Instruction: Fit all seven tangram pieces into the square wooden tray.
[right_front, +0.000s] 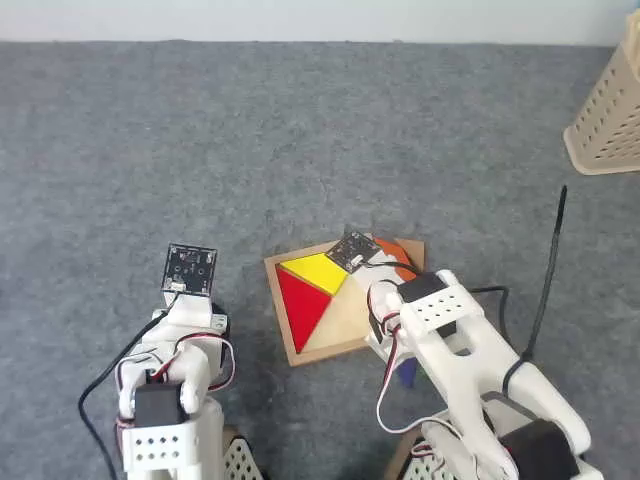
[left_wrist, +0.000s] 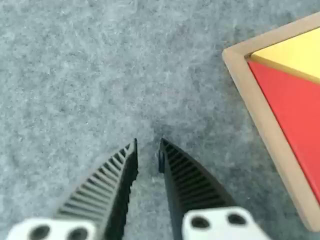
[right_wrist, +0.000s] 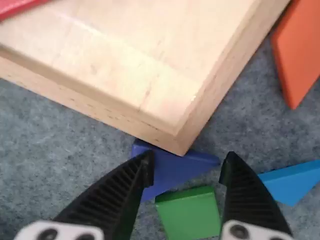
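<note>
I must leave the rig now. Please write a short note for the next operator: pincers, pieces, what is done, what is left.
Left pincer: slightly open, empty, over the carpet beside the tray.
Right pincer: open, empty, above the dark blue triangle at the tray's corner.
Done: red triangle and yellow triangle lie in the tray.
Left: dark blue triangle, green piece, light blue piece and orange piece, all on the carpet outside the tray.
</note>
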